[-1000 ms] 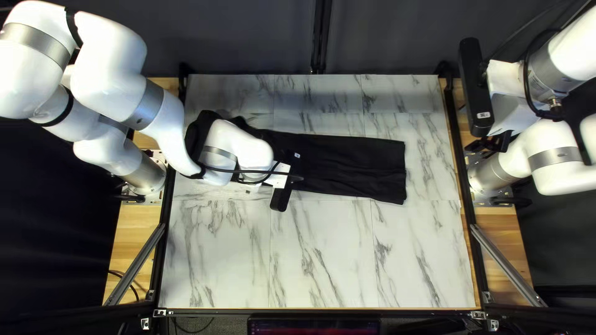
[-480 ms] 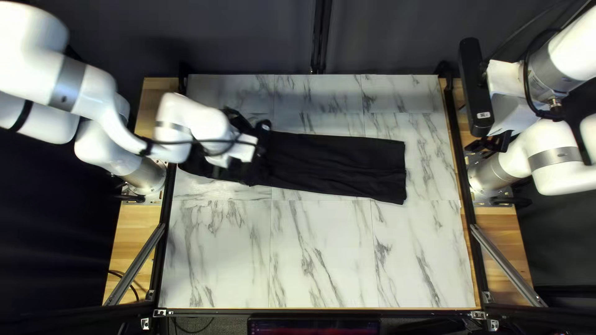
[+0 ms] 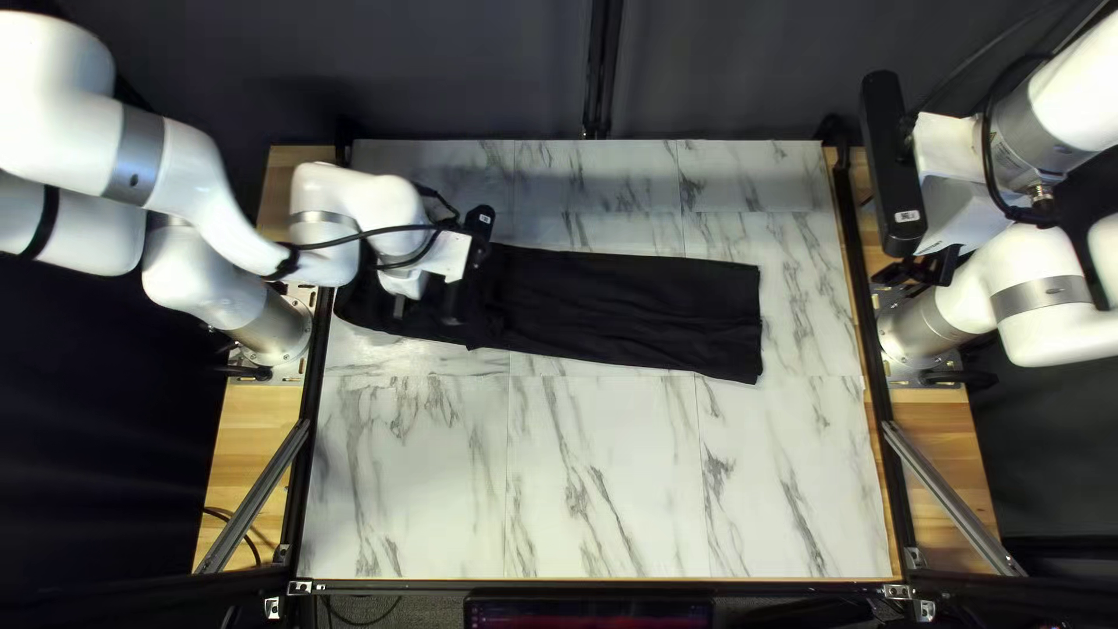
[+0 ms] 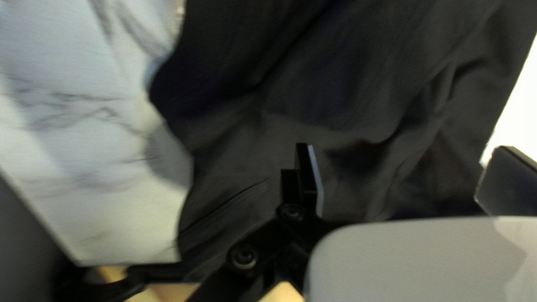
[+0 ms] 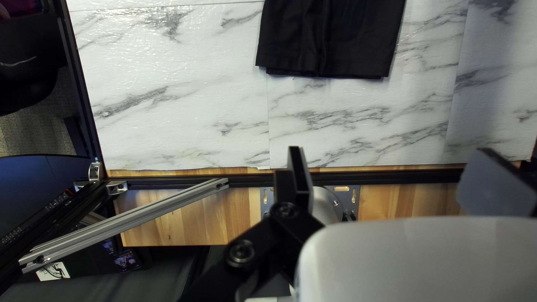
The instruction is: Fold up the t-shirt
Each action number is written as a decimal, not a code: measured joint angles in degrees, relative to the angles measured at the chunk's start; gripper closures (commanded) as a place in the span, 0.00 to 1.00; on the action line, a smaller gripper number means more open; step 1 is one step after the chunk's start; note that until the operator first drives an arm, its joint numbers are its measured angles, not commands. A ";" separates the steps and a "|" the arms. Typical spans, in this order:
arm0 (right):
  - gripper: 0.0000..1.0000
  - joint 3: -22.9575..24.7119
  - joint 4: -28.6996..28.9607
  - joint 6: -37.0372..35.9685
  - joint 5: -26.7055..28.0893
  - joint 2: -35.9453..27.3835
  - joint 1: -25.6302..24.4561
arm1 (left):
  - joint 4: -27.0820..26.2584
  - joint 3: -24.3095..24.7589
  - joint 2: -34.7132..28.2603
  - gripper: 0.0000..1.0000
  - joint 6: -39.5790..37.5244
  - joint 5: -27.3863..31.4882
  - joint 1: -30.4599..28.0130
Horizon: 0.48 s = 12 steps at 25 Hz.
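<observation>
Hovering over the rumpled end (image 4: 335,100) of the black T-shirt (image 3: 629,305), the left tool (image 4: 407,179) stood wide open with nothing in its grip, cloth lying beneath and ahead of it. The T-shirt's long axis ran from beside the left arm (image 3: 192,186) toward the right of the top left view, finishing in a squared edge (image 3: 754,320). The left arm was plainly the nearer, though it hid part of the rumpled end from above. The right tool (image 5: 397,176), also wide open and holding nothing, was well apart, beyond the squared edge. All the cloth lay on the marbled counter (image 3: 606,489), bordered by a dark rail (image 5: 251,180). A fold across that length probably called for gripping one end.
</observation>
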 measured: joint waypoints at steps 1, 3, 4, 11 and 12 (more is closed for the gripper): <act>0.00 0.00 0.00 0.00 0.00 0.00 0.00 | -0.93 -0.31 0.90 0.00 -1.31 -0.05 -0.07; 0.00 0.00 0.00 0.00 0.00 0.00 0.00 | -2.15 -0.44 1.47 0.00 -3.13 0.26 0.34; 0.00 0.00 0.00 0.00 0.00 0.00 0.00 | -2.78 -0.33 1.55 0.00 -3.72 0.42 0.85; 0.00 0.00 0.00 0.00 0.00 0.00 0.00 | -6.47 3.12 -1.62 0.00 -5.18 -0.56 2.45; 0.00 0.00 0.00 0.00 0.00 0.00 0.00 | -7.13 3.60 -1.94 0.00 -5.13 -1.10 2.52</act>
